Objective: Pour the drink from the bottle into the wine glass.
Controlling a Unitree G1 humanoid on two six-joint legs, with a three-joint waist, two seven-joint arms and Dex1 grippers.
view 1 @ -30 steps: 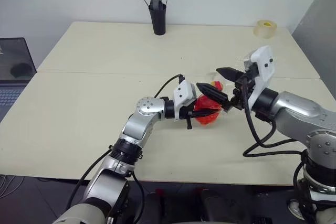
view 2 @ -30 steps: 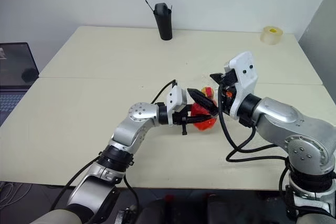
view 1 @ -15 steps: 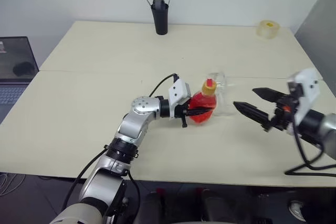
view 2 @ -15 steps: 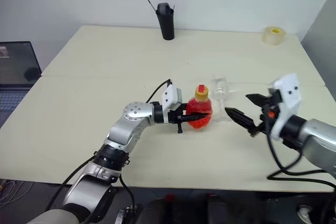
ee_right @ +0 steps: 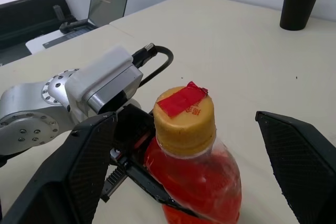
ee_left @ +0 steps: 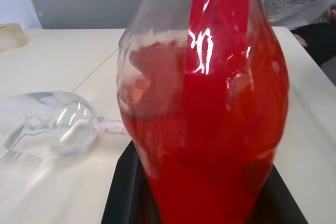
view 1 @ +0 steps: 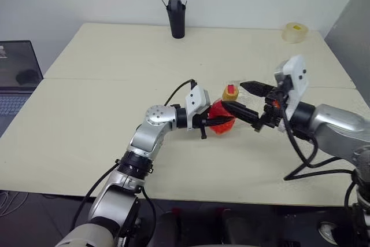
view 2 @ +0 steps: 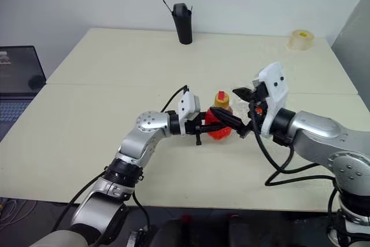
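The bottle (view 1: 221,121) stands upright near the table's middle, filled to its shoulder with the red drink (ee_left: 210,145) and closed by a yellow cap (ee_right: 185,115) with red tape on top. My left gripper (view 1: 218,122) is shut on the bottle's body from the left. My right gripper (view 1: 246,101) is open, one finger on each side of the bottle's neck and cap, not touching them. The wine glass (ee_left: 52,124) lies on its side on the table just behind the bottle, and is mostly hidden in the head views.
A tall black cup (view 1: 177,18) stands at the table's far edge, with a roll of tape (view 1: 295,32) at the far right corner. A laptop (view 1: 17,76) sits off the table's left side. A seam (view 1: 104,79) crosses the tabletop.
Half a second ago my right gripper was drawn off to the right, clear of the bottle. It has come back, open around the neck. The left gripper and bottle stayed put.
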